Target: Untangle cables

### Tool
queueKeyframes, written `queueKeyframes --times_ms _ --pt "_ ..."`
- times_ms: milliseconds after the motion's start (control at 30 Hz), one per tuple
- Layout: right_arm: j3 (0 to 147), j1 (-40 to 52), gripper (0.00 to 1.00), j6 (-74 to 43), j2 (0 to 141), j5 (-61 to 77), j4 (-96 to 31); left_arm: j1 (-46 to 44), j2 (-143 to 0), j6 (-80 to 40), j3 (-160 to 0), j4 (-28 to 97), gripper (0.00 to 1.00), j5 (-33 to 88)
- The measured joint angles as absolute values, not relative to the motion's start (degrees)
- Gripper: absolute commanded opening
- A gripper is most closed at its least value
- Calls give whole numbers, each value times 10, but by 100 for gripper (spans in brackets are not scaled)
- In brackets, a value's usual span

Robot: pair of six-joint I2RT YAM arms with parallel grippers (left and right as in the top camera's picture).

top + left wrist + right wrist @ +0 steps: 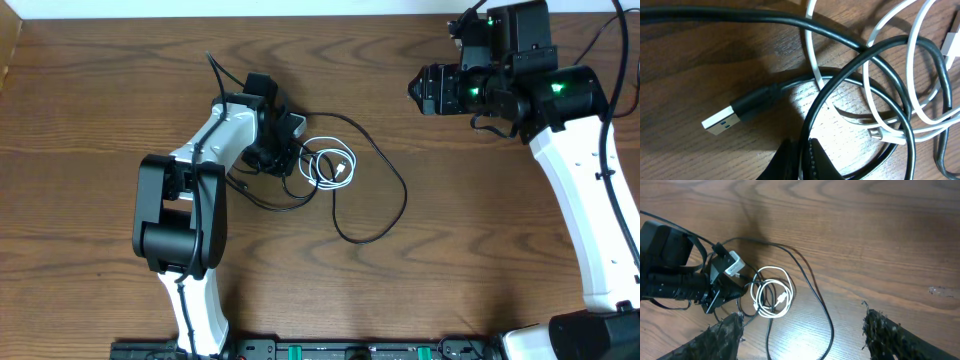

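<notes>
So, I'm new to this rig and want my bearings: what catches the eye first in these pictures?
Centre of the overhead view: a small coil of white cable tangled inside wide loops of the black cable, with the left pincer shut on a black strand. Its wrist view shows the black USB plug lying free. The right pincer hangs open at upper right.
</notes>
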State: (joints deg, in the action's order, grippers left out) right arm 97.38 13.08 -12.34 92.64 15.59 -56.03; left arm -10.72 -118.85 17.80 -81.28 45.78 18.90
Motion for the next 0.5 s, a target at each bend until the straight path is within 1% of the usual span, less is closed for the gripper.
queueKeyframes --times_ms 233,333,500 --pt "974 131 75 -123 926 156 -560 -107 -1175 148 -818 477 7 189" --pt "974 131 75 -123 926 156 -560 -107 -1122 126 -818 479 7 187" --pt "974 131 75 -123 926 168 -556 -107 -995 79 -834 479 7 187"
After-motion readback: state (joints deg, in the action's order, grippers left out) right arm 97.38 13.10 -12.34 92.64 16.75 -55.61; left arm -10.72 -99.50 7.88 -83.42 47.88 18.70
